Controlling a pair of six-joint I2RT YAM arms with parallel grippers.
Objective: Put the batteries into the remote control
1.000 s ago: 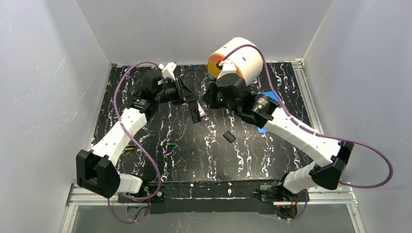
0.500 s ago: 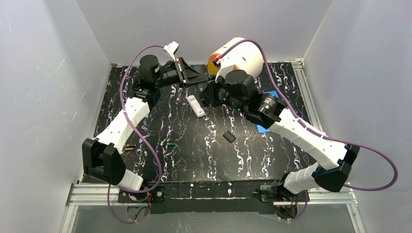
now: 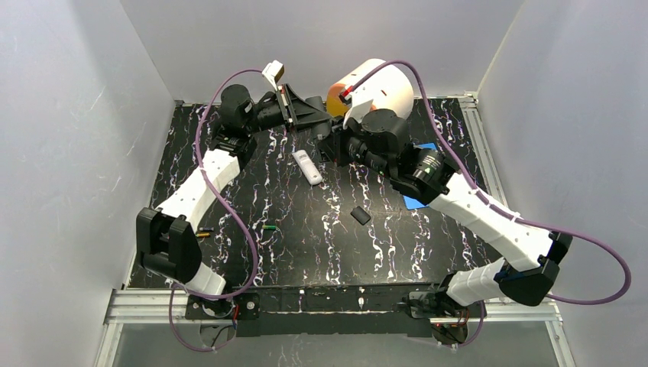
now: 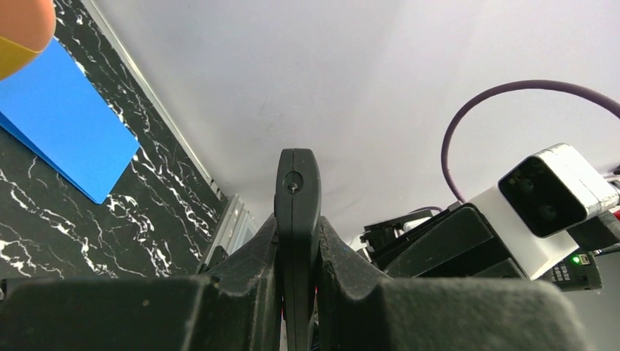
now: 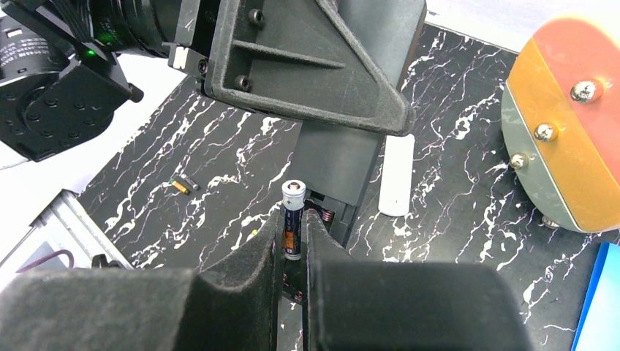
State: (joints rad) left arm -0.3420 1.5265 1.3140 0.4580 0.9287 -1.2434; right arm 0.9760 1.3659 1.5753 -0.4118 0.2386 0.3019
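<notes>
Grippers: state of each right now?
Left gripper: shut on black remote.
Right gripper: shut on battery.

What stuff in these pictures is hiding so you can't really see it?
Right wrist view: the battery bay of the black remote sits mostly behind the blue battery and the right gripper; whether cells are inside is unclear.
Left wrist view: the black remote shows only its thin edge in the left gripper.
Top view: the right arm hides the blue battery; the green battery is too small to show its ends.
</notes>
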